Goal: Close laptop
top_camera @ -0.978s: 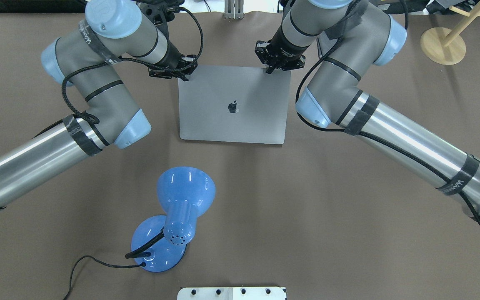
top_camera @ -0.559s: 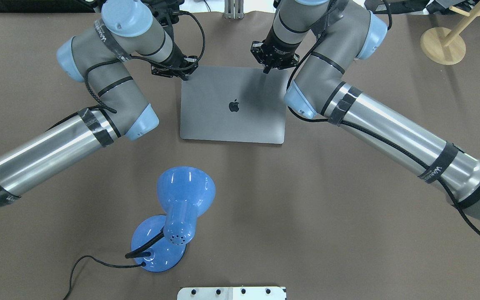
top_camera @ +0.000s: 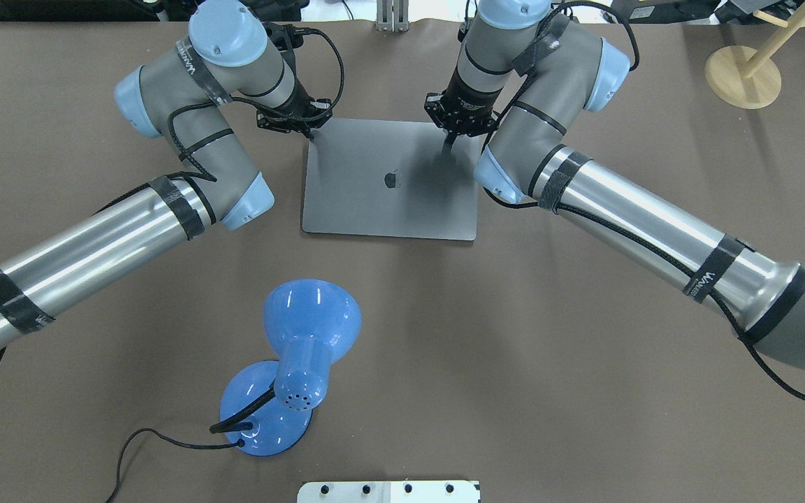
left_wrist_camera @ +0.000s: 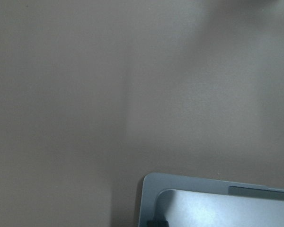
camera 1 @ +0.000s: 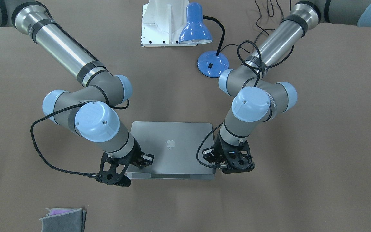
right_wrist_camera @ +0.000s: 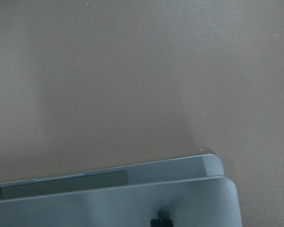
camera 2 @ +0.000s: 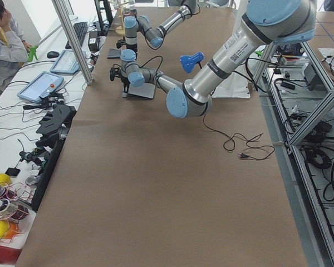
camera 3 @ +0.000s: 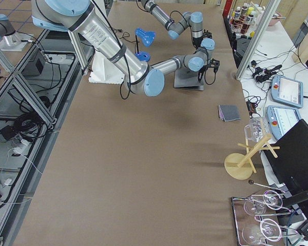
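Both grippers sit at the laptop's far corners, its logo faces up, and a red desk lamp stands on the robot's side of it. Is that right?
Not quite. The desk lamp is blue, not red, as the overhead exterior view shows. The rest holds: left gripper and right gripper at the far corners of the laptop, logo up, lamp on the robot's side.

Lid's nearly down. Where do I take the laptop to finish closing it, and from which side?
I'd not pinch it: the laptop has a thin lid lying almost flat on its base. Press down from above on the free edge, far from the robot, near both corners, where the left gripper and right gripper touch it.
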Motion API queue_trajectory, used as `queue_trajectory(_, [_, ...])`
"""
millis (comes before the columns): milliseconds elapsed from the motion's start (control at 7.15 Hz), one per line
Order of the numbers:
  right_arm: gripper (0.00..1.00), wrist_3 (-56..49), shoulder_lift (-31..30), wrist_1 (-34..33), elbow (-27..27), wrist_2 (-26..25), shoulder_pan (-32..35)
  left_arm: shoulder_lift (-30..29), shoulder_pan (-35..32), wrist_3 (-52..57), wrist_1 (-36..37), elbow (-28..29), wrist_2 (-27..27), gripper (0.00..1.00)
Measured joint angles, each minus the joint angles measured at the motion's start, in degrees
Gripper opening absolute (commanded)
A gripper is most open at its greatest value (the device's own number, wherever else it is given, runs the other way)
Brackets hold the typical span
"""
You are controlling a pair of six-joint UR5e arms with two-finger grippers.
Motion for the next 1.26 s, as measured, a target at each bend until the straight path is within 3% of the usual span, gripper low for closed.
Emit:
queue_trajectory(280, [0.00,0.02,0.34,0.11,-0.56,1.61,0.22,-0.90,-0.14,-0.04,-0.18,1.23,-0.40,0.00])
queue_trajectory(559, [0.00,-0.53,-0.40,-0.41,2.56,5.47,3.58,0.02,-4.80,0.83,1.88,-3.73,-6.43,0.00])
queue_trajectory(699, [0.00,-2.04,-4.62,-0.84,8.13,9.38,7.34,3.96,-8.30,3.28,4.58,-9.73,-11.28,0.00])
queue_trajectory(978, [0.00,-10.48,-19.78,-3.10,23.92,17.18,16.79,16.98,-17.66,14.46,12.04,-25.73,-19.53,0.00])
queue_trajectory(1258, [0.00,-24.25,-32.97,-7.30,34.39,19.29,24.41,29.17,-27.45,33.47,23.74,-38.77,-22.27,0.00])
